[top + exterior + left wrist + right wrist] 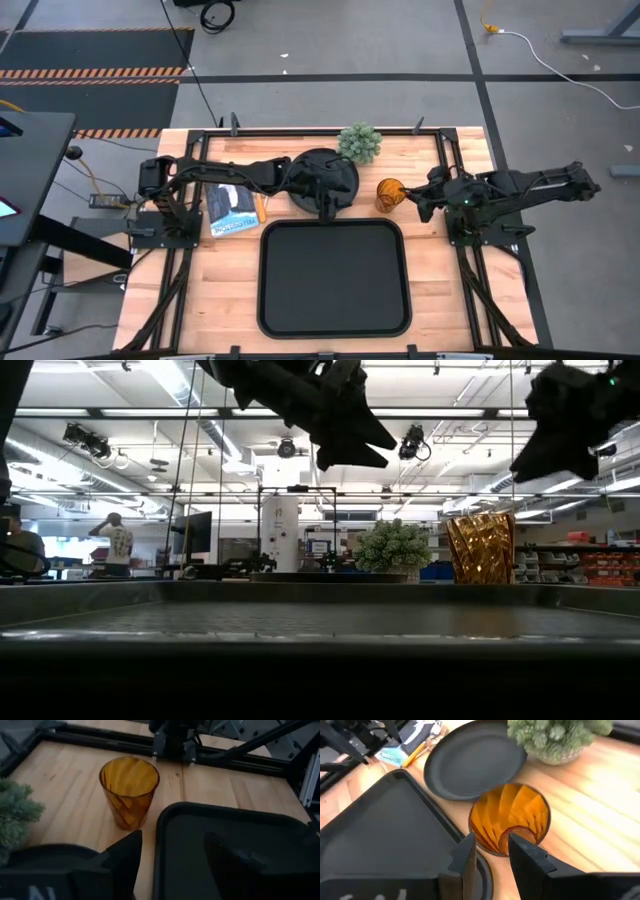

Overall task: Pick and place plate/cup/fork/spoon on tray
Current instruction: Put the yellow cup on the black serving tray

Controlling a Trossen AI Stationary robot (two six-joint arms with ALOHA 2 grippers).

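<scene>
Grey concrete floor [350,40] around wooden bench [450,310]; hazard-striped mat [95,50] past far left corner. Ceiling strip lights [180,380], shelving [590,565], person [118,542] standing in background.

You find almost no text that you can read here. The blue and white packet [232,211], lying left of the plate [322,180], carries some print, but it is too small to read. The cup [390,193] and the tray [334,277] show no label.

The wooden table [440,290] bears tray [333,277], plate [322,180], cup [389,194], and plant [360,143].
</scene>
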